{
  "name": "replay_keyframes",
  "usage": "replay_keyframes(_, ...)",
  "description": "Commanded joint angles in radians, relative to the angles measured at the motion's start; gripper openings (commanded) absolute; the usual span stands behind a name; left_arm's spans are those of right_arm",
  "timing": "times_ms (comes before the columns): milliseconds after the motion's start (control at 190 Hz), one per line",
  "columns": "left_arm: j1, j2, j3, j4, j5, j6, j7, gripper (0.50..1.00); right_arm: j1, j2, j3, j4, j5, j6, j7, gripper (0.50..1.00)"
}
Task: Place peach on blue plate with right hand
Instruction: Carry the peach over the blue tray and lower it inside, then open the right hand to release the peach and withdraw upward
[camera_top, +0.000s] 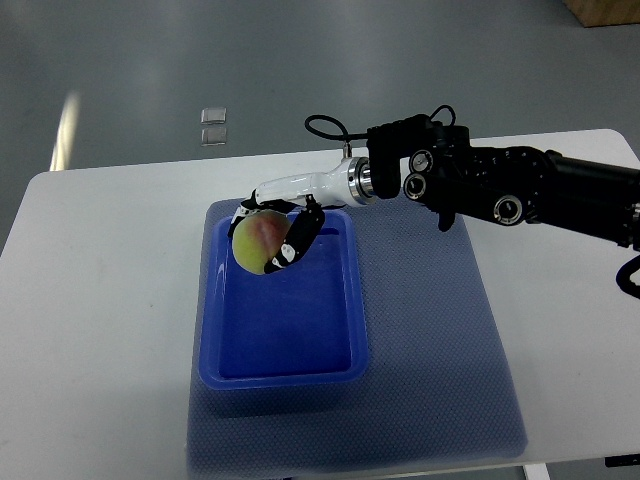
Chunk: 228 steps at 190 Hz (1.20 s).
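A yellow-green peach with a red blush (255, 242) is held in my right hand (272, 232), whose fingers (299, 236) curl around it. The hand holds the peach over the far left part of the blue rectangular plate (285, 345). The right arm (500, 185) reaches in from the right edge across the table. Whether the peach touches the plate's floor I cannot tell. The left arm is not in view.
The blue plate sits on a dark blue mat (430, 330) laid on a white table (100, 300). A small clear object (213, 127) lies on the grey floor beyond the table's far edge.
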Motion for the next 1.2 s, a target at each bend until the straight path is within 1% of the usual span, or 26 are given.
replay_keyframes(0, 0.000, 0.000, 0.000, 0.000, 0.001, 0.000, 0.000, 1.000, -0.031, 0.038, -0.001, -0.030, -0.021, -0.010, 0.000, 0.554)
replay_keyframes(32, 0.000, 0.000, 0.000, 0.002, 0.001, 0.000, 0.000, 1.000, -0.055, 0.075, -0.001, -0.059, -0.030, -0.016, 0.000, 0.566)
replay_keyframes(127, 0.000, 0.000, 0.000, 0.003, 0.001, 0.000, 0.000, 1.000, -0.069, 0.079, -0.001, -0.076, -0.033, -0.022, 0.001, 0.570)
replay_keyframes(132, 0.000, 0.000, 0.000, 0.005, 0.001, 0.000, 0.000, 1.000, -0.083, 0.079, -0.003, -0.098, -0.040, -0.027, 0.001, 0.580)
replay_keyframes(169, 0.000, 0.000, 0.000, 0.005, 0.001, 0.000, 0.000, 1.000, -0.094, 0.079, -0.003, -0.116, -0.048, -0.032, 0.003, 0.605)
replay_keyframes(227, 0.000, 0.000, 0.000, 0.005, 0.001, 0.000, 0.000, 1.000, -0.109, 0.079, -0.003, -0.130, -0.063, -0.036, 0.005, 0.631)
replay_keyframes(274, 0.000, 0.000, 0.000, 0.005, 0.001, 0.000, 0.000, 1.000, -0.109, 0.079, -0.003, -0.130, -0.064, -0.036, 0.005, 0.631)
replay_keyframes(280, 0.000, 0.000, 0.000, 0.005, 0.001, 0.000, 0.000, 1.000, -0.118, 0.079, -0.003, -0.136, -0.076, -0.036, 0.006, 0.653)
replay_keyframes(348, 0.000, 0.000, 0.000, 0.005, 0.001, 0.000, 0.000, 1.000, -0.131, 0.079, -0.001, -0.139, -0.080, -0.038, 0.009, 0.695)
replay_keyframes(364, 0.000, 0.000, 0.000, 0.005, 0.001, 0.000, 0.000, 1.000, -0.134, 0.079, -0.001, -0.139, -0.080, -0.038, 0.009, 0.723)
replay_keyframes(406, 0.000, 0.000, 0.000, 0.005, 0.001, 0.000, 0.000, 1.000, -0.134, 0.079, -0.001, -0.139, -0.080, -0.038, 0.009, 0.723)
replay_keyframes(411, 0.000, 0.000, 0.000, 0.005, 0.001, 0.000, 0.000, 1.000, -0.141, 0.079, -0.001, -0.139, -0.080, -0.036, 0.009, 0.792)
replay_keyframes(464, 0.000, 0.000, 0.000, 0.005, 0.001, 0.000, 0.000, 1.000, -0.141, 0.079, -0.001, -0.139, -0.080, -0.036, 0.009, 0.793)
replay_keyframes(469, 0.000, 0.000, 0.000, 0.005, 0.001, 0.000, 0.000, 1.000, -0.146, 0.079, 0.000, -0.139, -0.080, -0.036, 0.009, 0.835)
replay_keyframes(475, 0.000, 0.000, 0.000, 0.005, 0.001, 0.000, 0.000, 1.000, -0.146, 0.079, 0.000, -0.139, -0.080, -0.036, 0.009, 0.836)
replay_keyframes(480, 0.000, 0.000, 0.000, 0.005, 0.001, 0.000, 0.000, 1.000, -0.147, 0.079, 0.000, -0.139, -0.080, -0.036, 0.009, 0.856)
replay_keyframes(485, 0.000, 0.000, 0.000, 0.005, 0.001, 0.000, 0.000, 1.000, -0.147, 0.079, 0.000, -0.139, -0.080, -0.036, 0.009, 0.856)
replay_keyframes(491, 0.000, 0.000, 0.000, 0.005, 0.001, 0.000, 0.000, 1.000, -0.149, 0.079, 0.002, -0.139, -0.080, -0.036, 0.009, 0.872)
replay_keyframes(496, 0.000, 0.000, 0.000, 0.005, 0.001, 0.000, 0.000, 1.000, -0.149, 0.079, 0.002, -0.139, -0.080, -0.036, 0.009, 0.872)
replay_keyframes(512, 0.000, 0.000, 0.000, 0.005, 0.001, 0.000, 0.000, 1.000, -0.151, 0.079, 0.003, -0.139, -0.080, -0.036, 0.009, 0.901)
replay_keyframes(533, 0.000, 0.000, 0.000, 0.005, 0.001, 0.000, 0.001, 1.000, -0.151, 0.079, 0.005, -0.139, -0.080, -0.036, 0.009, 0.913)
replay_keyframes(765, 0.000, 0.000, 0.000, 0.005, 0.001, 0.000, 0.000, 1.000, -0.126, 0.079, 0.066, -0.130, -0.062, -0.029, 0.009, 0.930)
replay_keyframes(865, 0.000, 0.000, 0.000, 0.003, 0.001, 0.000, 0.000, 1.000, -0.083, 0.014, 0.149, -0.102, -0.045, -0.015, 0.009, 0.930)
replay_keyframes(1018, 0.000, 0.000, 0.000, 0.002, 0.001, 0.000, 0.001, 1.000, -0.078, -0.114, 0.298, -0.070, 0.038, 0.002, 0.011, 0.930)
replay_keyframes(1113, 0.000, 0.000, 0.000, 0.000, 0.001, 0.000, 0.001, 1.000, -0.100, -0.175, 0.425, -0.069, 0.121, 0.007, 0.012, 0.930)
replay_keyframes(1197, 0.000, 0.000, 0.000, -0.002, 0.001, 0.000, 0.001, 1.000, -0.180, -0.204, 0.563, -0.072, 0.205, 0.005, 0.014, 0.930)
